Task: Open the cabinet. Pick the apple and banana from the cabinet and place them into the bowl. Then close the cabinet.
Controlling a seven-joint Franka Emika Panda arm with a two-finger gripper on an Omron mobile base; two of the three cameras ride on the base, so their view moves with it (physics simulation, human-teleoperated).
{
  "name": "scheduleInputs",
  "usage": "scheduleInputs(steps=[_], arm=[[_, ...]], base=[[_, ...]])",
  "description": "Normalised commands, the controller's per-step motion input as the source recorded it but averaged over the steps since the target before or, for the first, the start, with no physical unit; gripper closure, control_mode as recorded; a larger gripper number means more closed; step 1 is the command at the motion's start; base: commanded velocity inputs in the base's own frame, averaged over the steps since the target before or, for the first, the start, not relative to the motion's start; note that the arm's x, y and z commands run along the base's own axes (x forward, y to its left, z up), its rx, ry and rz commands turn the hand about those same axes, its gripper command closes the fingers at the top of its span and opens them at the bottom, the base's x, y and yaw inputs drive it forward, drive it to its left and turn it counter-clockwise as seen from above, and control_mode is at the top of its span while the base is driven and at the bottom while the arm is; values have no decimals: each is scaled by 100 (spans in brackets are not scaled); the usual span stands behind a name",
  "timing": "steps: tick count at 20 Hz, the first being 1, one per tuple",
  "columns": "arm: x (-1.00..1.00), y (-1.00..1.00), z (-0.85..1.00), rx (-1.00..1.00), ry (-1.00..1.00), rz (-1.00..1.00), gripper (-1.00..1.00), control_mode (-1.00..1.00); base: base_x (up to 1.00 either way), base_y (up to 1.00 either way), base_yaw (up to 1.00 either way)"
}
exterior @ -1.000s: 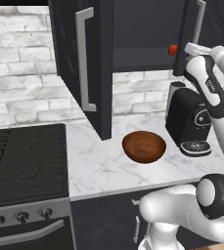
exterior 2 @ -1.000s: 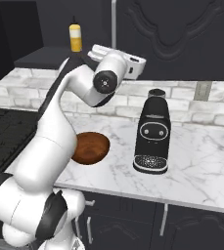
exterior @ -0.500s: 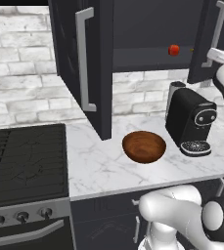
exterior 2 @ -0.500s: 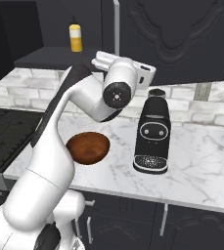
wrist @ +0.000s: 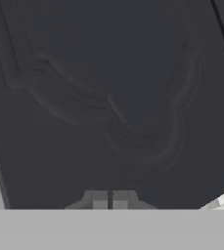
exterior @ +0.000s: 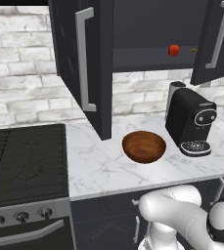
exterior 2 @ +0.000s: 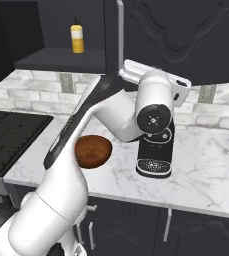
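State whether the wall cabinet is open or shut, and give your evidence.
Open. In the left base view both doors of the cabinet are swung outward, exposing the shelf with the apple on it.

Black cabinet point(exterior: 91, 58) doors open; red apple point(exterior: 173, 50) on shelf; possibly banana behind; brown bowl point(exterior: 144, 146) on counter.

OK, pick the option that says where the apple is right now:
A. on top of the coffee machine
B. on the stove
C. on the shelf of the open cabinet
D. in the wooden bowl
C: the red apple sits on the shelf inside the open cabinet, above the coffee machine; the bowl holds nothing.
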Motion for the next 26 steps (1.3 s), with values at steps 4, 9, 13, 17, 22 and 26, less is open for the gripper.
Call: scheduleInputs(steps=[4,9,13,17,22,26], arm=[[-1,-82,0,0,-6,9,100,-100],[-32,2,-11,-1,0,2,-100,-100],[-100,100,-39,-20,-3,4,-100,-100],[-100,100,-26,-21,-13,1,-100,-100],[-52,100,-1,-18,-18,-1,-100,-100],[-6,100,27,-14,-23,-13,-100,-100]], base=[[0,0,0],[0,0,0],[0,0,0],[0,0,0],[0,0,0],[0,0,0]])
